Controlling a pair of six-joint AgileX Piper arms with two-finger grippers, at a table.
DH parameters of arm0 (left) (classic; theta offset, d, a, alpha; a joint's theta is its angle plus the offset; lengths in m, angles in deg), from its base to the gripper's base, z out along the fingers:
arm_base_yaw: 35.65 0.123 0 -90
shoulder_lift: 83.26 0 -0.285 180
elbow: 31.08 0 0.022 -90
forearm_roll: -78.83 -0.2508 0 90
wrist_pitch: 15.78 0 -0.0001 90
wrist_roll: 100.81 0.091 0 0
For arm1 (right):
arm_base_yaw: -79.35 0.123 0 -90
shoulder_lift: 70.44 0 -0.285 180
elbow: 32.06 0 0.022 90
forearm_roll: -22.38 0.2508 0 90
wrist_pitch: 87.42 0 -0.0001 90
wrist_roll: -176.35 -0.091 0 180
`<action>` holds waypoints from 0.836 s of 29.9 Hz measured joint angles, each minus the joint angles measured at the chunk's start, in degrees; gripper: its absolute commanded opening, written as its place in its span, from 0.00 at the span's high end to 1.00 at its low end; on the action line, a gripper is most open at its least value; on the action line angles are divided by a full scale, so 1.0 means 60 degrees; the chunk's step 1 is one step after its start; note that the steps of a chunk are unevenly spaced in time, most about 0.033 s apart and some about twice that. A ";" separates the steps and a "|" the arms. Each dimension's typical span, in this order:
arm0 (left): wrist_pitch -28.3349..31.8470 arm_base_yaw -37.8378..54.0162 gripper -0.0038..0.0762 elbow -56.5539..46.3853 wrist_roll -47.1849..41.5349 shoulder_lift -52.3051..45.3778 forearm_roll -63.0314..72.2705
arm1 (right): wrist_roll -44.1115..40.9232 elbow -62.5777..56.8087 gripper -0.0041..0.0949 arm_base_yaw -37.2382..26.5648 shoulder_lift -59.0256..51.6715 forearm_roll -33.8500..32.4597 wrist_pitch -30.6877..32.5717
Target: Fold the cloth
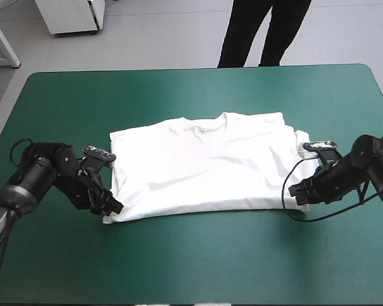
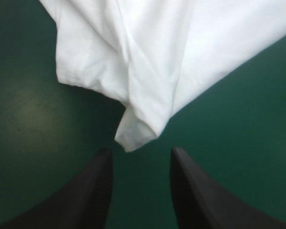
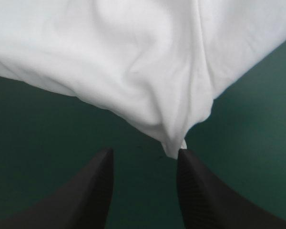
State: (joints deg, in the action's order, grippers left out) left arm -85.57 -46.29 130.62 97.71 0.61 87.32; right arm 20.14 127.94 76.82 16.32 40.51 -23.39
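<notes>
Left gripper and right gripper both released, poised at the near corners of the T-shirt.
It lies flat at the middle of the surface, seemingly doubled over. A corner tip sits just ahead of each gripper, so go in low, catch every layer, pinch both together.

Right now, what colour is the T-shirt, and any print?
Plain white T-shirt, no print showing; clearest in the high view.
</notes>
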 measured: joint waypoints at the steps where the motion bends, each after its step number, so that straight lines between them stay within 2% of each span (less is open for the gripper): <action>1: -0.0023 0.0000 0.56 0.0034 -0.0010 -0.0230 0.0000 | -0.0092 0.0000 0.53 0.0000 -0.0198 -0.0046 0.0000; 8: -0.0110 0.0000 0.56 0.1203 -0.0119 -0.1732 0.0002 | -0.1001 0.0312 0.53 0.0000 -0.1156 -0.1027 -0.0173; 11: 0.0331 0.0000 0.56 0.1954 -0.0146 -0.1890 0.0039 | -0.1500 0.0698 0.53 0.0000 -0.1173 -0.1595 -0.0434; 14: 0.1199 0.0000 0.56 0.2446 -0.0146 -0.1890 0.0242 | -0.1700 0.1150 0.53 0.0000 -0.0988 -0.1823 -0.0694; 18: 0.2204 0.0000 0.56 0.2725 -0.0154 -0.1870 0.0831 | -0.1739 0.2012 0.53 0.0000 -0.0128 -0.1845 -0.0822; 25: 0.2292 0.0000 0.56 0.2795 0.0004 -0.1646 0.1223 | -0.1800 0.3574 0.53 0.0000 0.2020 -0.1873 -0.0807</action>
State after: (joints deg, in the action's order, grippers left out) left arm -71.82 -46.29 147.39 97.73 -9.27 94.66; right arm 9.34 149.39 76.82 28.44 29.28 -28.23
